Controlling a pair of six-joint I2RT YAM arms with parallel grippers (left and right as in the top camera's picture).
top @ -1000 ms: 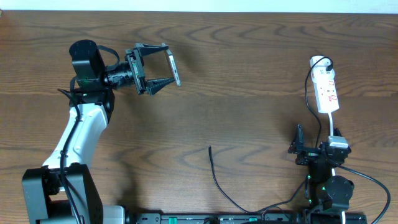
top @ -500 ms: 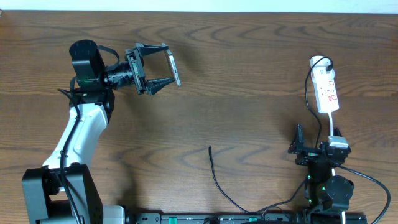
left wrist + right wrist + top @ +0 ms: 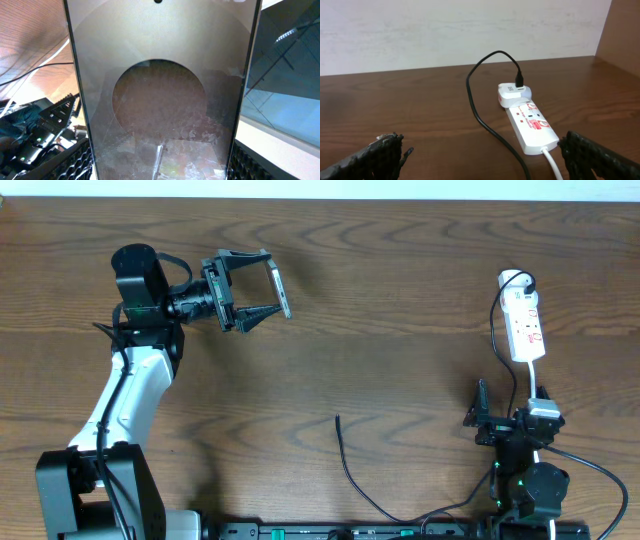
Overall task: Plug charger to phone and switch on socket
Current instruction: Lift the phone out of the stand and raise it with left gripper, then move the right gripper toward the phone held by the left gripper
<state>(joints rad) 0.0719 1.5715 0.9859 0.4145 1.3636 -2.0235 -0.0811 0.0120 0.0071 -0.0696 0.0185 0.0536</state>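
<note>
Left jaws clamp phone on edge. Right jaws wide, empty. Charger tip on table, well apart from phone. Risk: phone twists in grip under plug push.

On the brown surface, a white socket with red marks. At its far end, a white plug adapter. Plugged into it, the black charger, up in a loop, then down to the bottom edge. White cord out the near end. Jaws of the right gripper wide apart, one in each bottom corner.
</note>
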